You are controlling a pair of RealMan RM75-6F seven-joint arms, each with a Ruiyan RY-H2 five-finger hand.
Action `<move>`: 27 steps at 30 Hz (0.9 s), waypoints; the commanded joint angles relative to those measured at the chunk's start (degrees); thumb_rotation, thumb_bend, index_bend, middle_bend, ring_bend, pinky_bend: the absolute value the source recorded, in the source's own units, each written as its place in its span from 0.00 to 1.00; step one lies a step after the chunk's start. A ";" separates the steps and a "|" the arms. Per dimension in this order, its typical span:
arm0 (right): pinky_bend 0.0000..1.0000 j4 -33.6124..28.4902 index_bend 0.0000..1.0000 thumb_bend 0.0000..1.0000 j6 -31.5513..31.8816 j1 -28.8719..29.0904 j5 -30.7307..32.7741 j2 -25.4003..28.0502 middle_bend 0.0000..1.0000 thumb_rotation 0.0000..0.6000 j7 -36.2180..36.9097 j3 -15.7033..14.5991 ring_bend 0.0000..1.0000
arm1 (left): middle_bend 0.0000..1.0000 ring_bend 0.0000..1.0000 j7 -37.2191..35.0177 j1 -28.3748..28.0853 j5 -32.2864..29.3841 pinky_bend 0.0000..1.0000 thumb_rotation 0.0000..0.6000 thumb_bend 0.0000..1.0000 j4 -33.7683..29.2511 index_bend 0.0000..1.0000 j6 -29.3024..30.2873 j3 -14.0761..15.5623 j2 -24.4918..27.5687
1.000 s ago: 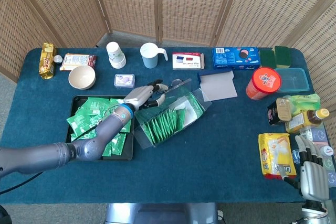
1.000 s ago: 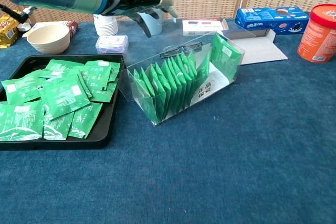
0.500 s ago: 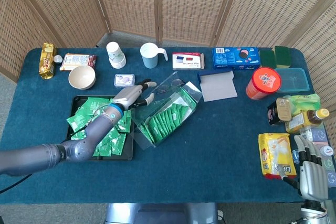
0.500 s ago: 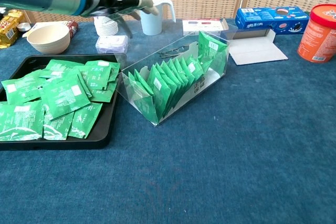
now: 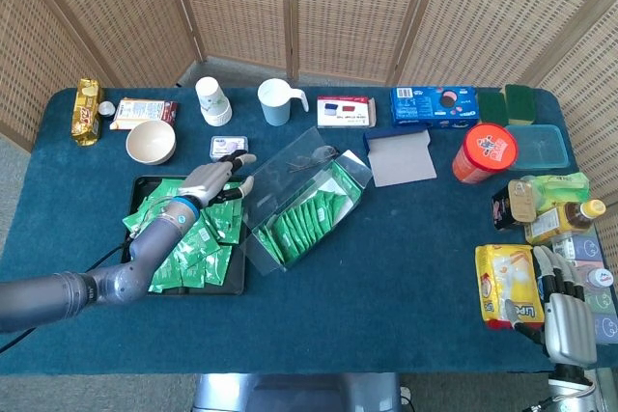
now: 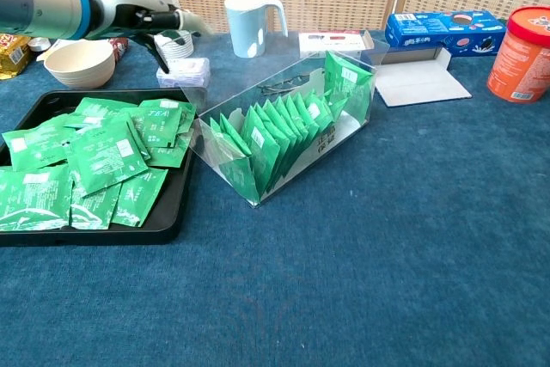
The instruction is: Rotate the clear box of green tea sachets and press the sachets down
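Clear plastic: the clear box (image 5: 307, 203) stood on the blue tablecloth (image 5: 406, 267) just right of the black tray (image 5: 138, 188), set at a slant, its upper end toward the white card flap.
Sachets in box: the boxed green tea sachets (image 6: 279, 131) stood on edge in a leaning row, their tops uneven and near the open top.
Loose stock: more loose sachets (image 6: 82, 161) lay heaped in the tray.
Left hand: the left hand (image 5: 214, 178) hovered above the tray's upper right corner, beside the box and apart from it, fingers spread and holding nothing.
Right hand: the right hand (image 5: 562, 320) sat at the table's near right corner beside a yellow snack packet (image 5: 502, 285), well apart from the box; its fingers looked straight and empty, though the frame edge cut it off.
Behind the box: a pale blue mug (image 6: 249, 24), a stack of paper cups (image 5: 211, 100) and a cream bowl (image 6: 79, 61) stood clear of the work.
Step in hand: judging by the box's slant and the free left hand, the rotating looked partly done or between grips; the pressing was not yet done.
Next move calls for: a flat, open palm brought over the row from above, lowered evenly, with the light box steadied so it did not skid.
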 commanded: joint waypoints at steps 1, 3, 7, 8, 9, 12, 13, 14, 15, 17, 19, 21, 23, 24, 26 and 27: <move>0.06 -0.02 0.00 0.34 0.00 0.02 -0.05 -0.03 0.00 1.00 -0.07 -0.02 0.00 | 0.00 0.00 5.08 -0.75 -0.71 0.24 0.19 0.48 0.68 0.05 3.31 3.03 -0.14; 0.06 -0.09 0.00 0.34 0.04 0.01 -0.07 -0.05 0.00 1.00 -0.10 -0.03 0.00 | 0.00 0.00 8.35 -1.28 -1.54 0.24 0.21 0.48 0.69 0.03 5.97 4.37 -0.52; 0.06 -0.19 0.00 0.34 0.20 -0.02 -0.30 -0.13 0.00 1.00 -0.17 -0.12 0.00 | 0.00 0.00 15.18 -2.08 -3.56 0.24 0.30 0.48 0.41 0.00 12.70 6.14 -1.82; 0.06 -0.22 0.00 0.34 0.26 -0.04 -0.33 -0.15 0.00 1.00 -0.17 -0.14 0.00 | 0.00 0.00 16.72 -2.28 -3.98 0.24 0.33 0.48 0.22 0.00 13.94 6.46 -2.09; 0.06 -0.24 0.00 0.34 0.35 -0.09 -0.37 -0.19 0.00 1.00 -0.11 -0.16 0.00 | 0.00 0.00 18.98 -2.55 -4.49 0.24 0.37 0.48 -0.15 0.00 15.68 6.90 -2.45; 0.06 -0.16 0.00 0.34 0.51 -0.25 -0.36 -0.25 0.00 1.00 -0.01 -0.26 0.00 | 0.00 0.00 22.94 -2.91 -5.45 0.24 0.44 0.44 -1.32 0.00 18.40 7.58 -2.91; 0.06 -0.13 0.00 0.34 0.59 -0.33 -0.38 -0.28 0.00 1.00 0.07 -0.33 0.00 | 0.00 0.00 24.65 -3.05 -6.02 0.24 0.46 0.43 -2.02 0.00 19.47 7.77 -2.99; 0.06 -0.12 0.00 0.34 0.68 -0.39 -0.42 -0.30 0.00 1.00 0.13 -0.35 0.00 | 0.00 0.00 25.65 -3.11 -6.36 0.24 0.47 0.41 -2.47 0.00 20.11 7.83 -3.02; 0.06 -0.10 0.00 0.34 0.78 -0.46 -0.45 -0.31 0.00 1.00 0.20 -0.39 0.00 | 0.00 0.00 26.45 -3.12 -6.68 0.24 0.50 0.39 -2.88 0.00 20.71 7.80 -3.04; 0.06 -0.04 0.00 0.34 0.99 -0.59 -0.55 -0.31 0.00 1.00 0.33 -0.45 0.00 | 0.00 0.00 28.12 -3.07 -7.23 0.24 0.52 0.36 -3.95 0.00 21.85 7.70 -2.96; 0.06 -0.02 0.00 0.34 1.18 -0.71 -0.66 -0.26 0.00 1.00 0.51 -0.50 0.00 | 0.00 0.00 28.82 -2.76 -7.22 0.24 0.52 0.34 -5.20 0.00 22.45 7.40 -2.58; 0.06 -0.04 0.00 0.34 1.39 -0.78 -0.89 -0.22 0.00 1.00 0.62 -0.56 0.00 | 0.00 0.00 28.61 -2.22 -6.39 0.24 0.52 0.33 -6.31 0.00 23.25 7.00 -2.04; 0.06 -0.01 0.00 0.34 1.47 -0.87 -0.96 -0.19 0.00 1.00 0.67 -0.64 0.00 | 0.00 0.00 27.34 -1.04 -3.87 0.24 0.52 0.33 -8.07 0.00 25.09 6.41 -1.17; 0.06 0.00 0.00 0.34 1.42 -0.87 -0.95 -0.18 0.00 1.00 0.71 -0.66 0.00 | 0.00 0.00 26.73 -0.47 -2.64 0.24 0.52 0.32 -8.87 0.00 25.79 6.30 -0.78; 0.06 0.07 0.00 0.34 1.31 -0.80 -1.00 -0.21 0.00 1.00 0.83 -0.66 0.00 | 0.00 0.00 25.09 1.03 0.79 0.24 0.52 0.32 -11.01 0.00 27.42 6.11 0.38; 0.06 0.10 0.00 0.34 1.24 -0.76 -1.00 -0.22 0.00 1.00 0.89 -0.64 0.00 | 0.00 0.00 24.34 1.71 2.47 0.24 0.52 0.32 -11.93 0.00 28.22 6.10 0.90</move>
